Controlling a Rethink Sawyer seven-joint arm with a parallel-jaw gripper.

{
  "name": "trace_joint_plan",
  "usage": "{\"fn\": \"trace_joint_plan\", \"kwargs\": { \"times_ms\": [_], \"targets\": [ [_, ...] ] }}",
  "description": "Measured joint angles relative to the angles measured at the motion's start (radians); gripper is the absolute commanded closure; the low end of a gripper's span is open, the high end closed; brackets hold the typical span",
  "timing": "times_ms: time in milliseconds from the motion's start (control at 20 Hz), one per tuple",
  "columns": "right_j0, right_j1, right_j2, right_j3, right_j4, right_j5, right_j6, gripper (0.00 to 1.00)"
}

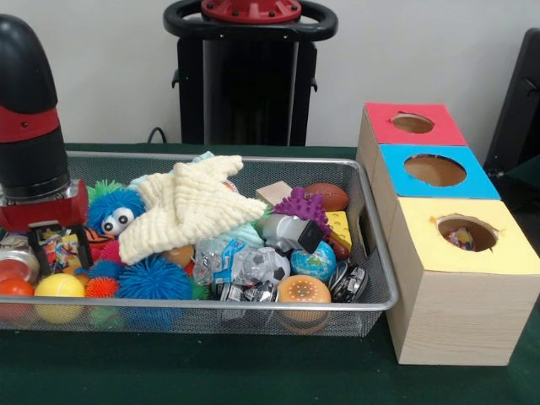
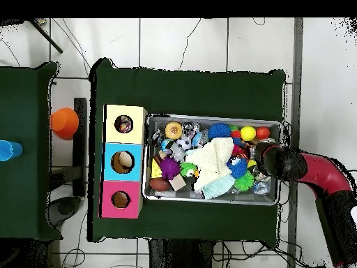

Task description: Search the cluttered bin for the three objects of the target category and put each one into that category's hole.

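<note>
The silver wire mesh bin [image 1: 253, 305] is full of toys; it also shows in the overhead view [image 2: 213, 200]. My gripper [image 1: 60, 247] is down in the bin's left end, open, with its fingers [image 1: 38, 251] on either side of a confetti-patterned crinkled piece [image 1: 61, 250]. In the overhead view the arm's end [image 2: 268, 162] hides the gripper's tips. Another confetti piece [image 1: 462, 239] lies inside the hole [image 1: 467, 232] in the yellow-topped wooden box [image 1: 498, 253]; it also shows from above [image 2: 124, 124]. No third piece shows.
A cream cloth [image 1: 194, 202] lies over the bin's middle, beside a blue spiky ball with eyes [image 1: 114, 211]. A purple spiky ball [image 1: 301, 205], several small balls and many other toys fill the rest. Blue-topped [image 1: 430, 171] and red-topped [image 1: 412, 124] boxes stand behind the yellow one.
</note>
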Motion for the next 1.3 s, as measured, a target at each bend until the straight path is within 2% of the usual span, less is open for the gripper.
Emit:
{"fn": "trace_joint_plan", "kwargs": {
  "times_ms": [1300],
  "targets": [
    [-0.001,-0.020,-0.019,0.027,0.000,-0.001,0.000,0.00]
  ]
}}
